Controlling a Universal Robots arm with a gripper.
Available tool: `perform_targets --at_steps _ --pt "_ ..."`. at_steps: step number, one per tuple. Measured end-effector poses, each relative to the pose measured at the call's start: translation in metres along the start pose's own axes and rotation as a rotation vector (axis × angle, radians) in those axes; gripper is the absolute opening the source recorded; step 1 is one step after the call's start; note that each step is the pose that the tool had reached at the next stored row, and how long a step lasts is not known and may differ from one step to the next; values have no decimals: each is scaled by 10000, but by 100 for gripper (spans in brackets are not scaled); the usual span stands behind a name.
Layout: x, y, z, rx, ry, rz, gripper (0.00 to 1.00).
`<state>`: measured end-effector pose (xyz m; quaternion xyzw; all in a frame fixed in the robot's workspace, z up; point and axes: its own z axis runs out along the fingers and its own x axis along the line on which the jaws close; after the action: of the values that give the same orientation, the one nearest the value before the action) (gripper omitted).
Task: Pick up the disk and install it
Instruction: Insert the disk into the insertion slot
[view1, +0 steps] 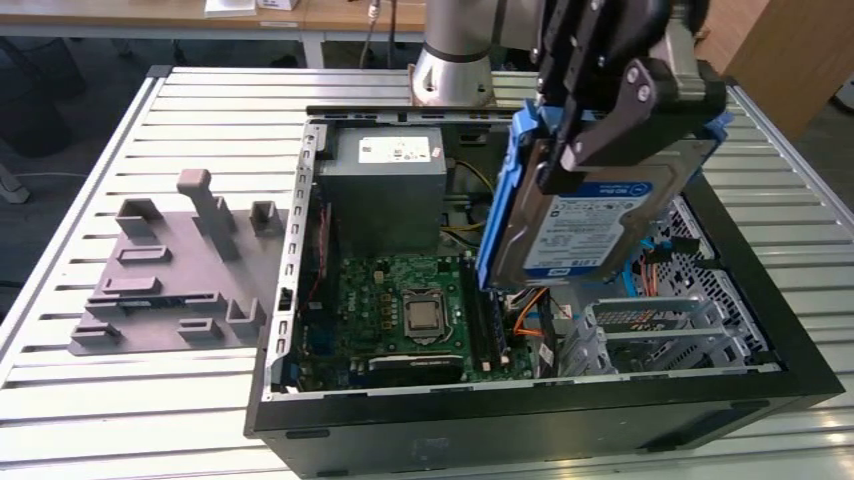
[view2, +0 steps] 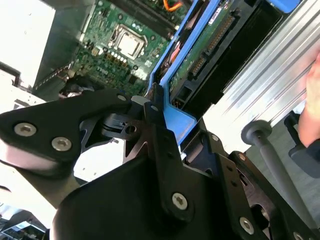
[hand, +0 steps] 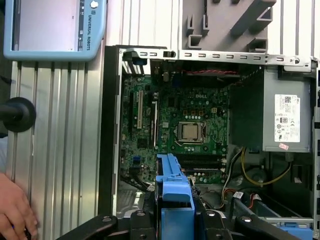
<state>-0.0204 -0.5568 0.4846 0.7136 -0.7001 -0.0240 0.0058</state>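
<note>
The disk (view1: 594, 225), a silver-grey drive with a blue-and-white label in a blue carrier, hangs upright and tilted above the open computer case (view1: 534, 405). It is over the right half of the case, above the silver drive cage (view1: 654, 330). My gripper (view1: 574, 150) is shut on the disk's upper end. In the second wrist view the black fingers (view2: 152, 117) clamp the blue carrier, and the disk's flat sides face sideways. In the first wrist view the blue carrier (hand: 172, 185) sticks out from the gripper (hand: 175, 220) over the motherboard.
Inside the case are the motherboard (view1: 400, 310), a grey power supply box (view1: 380, 190) and orange cables. A grey plastic fixture (view1: 174, 270) lies on the slatted table at the exterior view's left. A person's hand (hand: 15, 210) rests on the table beside a pendant (hand: 50, 27).
</note>
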Motion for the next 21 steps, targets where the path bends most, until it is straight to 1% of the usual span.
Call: perform_targets --at_steps 2,8,13,15,17,19,21 --pt "19 -67 7 0 1 1 36" --pt "150 -134 73 1 -1 1 36" --pt "174 -316 115 0 0 0 36" --pt "178 -369 126 0 0 0 36" --pt "182 -383 135 9 2 0 36" --pt "188 -388 147 51 2 1 36" --pt "192 -410 163 63 2 -2 36"
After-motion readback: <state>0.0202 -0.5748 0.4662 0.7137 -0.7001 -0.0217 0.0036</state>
